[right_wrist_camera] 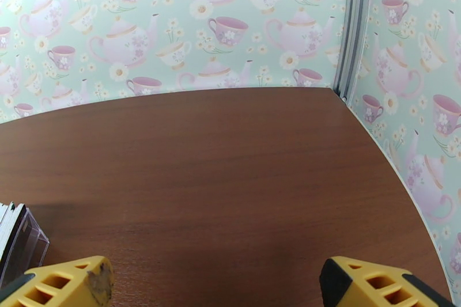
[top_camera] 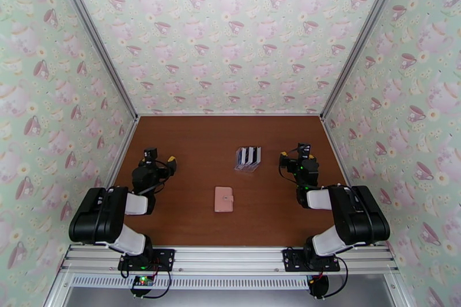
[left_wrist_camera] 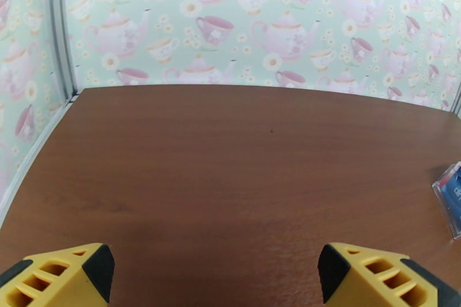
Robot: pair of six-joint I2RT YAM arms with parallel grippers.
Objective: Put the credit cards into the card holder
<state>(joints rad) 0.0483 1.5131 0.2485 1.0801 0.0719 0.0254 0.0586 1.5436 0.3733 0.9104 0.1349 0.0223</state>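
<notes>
Near the middle of the brown worktop [top_camera: 190,141], toward its near edge, the pink card holder [top_camera: 223,199] is laid flat and closed. Beyond it and slightly to the right, the black and white credit cards [top_camera: 248,155] are stood on edge in a clear plastic rack [top_camera: 246,167], apart from the card holder. The rack is flanked by the left claw [top_camera: 158,160] and the right claw [top_camera: 297,156], each kept well clear of it. In both wrist views the yellow fingers [left_wrist_camera: 69,276] are spread wide over bare wood, and nothing is held by either claw. The worktop is enclosed by walls [top_camera: 230,31] papered with teapots and cups.
</notes>
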